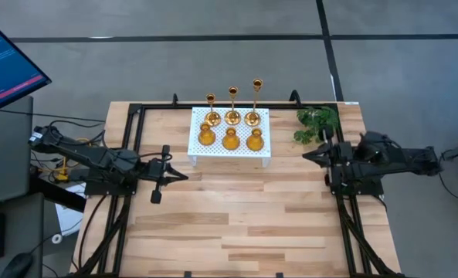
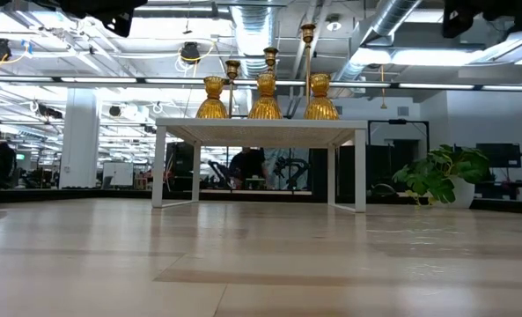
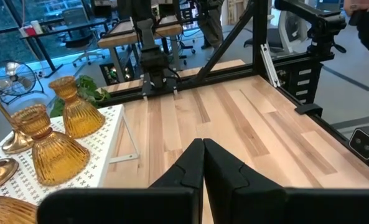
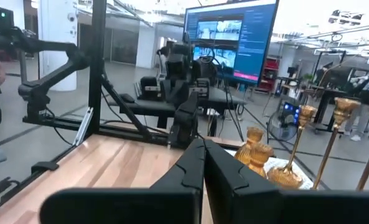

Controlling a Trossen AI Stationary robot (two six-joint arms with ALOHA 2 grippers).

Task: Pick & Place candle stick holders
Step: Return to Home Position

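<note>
Six gold candle stick holders stand on a white perforated stand [image 1: 218, 151] at the table's far middle. Three tall thin-stemmed holders [image 1: 232, 96] form the back row and three squat ribbed holders [image 1: 230, 139] the front row. The low view shows the squat holders [image 2: 265, 97] on the stand's top [image 2: 261, 126]. My left gripper [image 1: 185, 177] hovers shut to the left of the stand and nearer the table's front, holding nothing. My right gripper [image 1: 305, 155] hovers shut to the right of the stand, also holding nothing. Each wrist view shows shut fingertips [image 3: 203, 147] [image 4: 203, 147].
A green potted plant stands at the far right, beside my right gripper. Black frame rails [image 1: 133, 147] run along both sides of the table. Bare wooden tabletop [image 1: 236, 224] stretches from the stand to the near edge. A monitor [image 1: 5, 66] stands off the table's far left.
</note>
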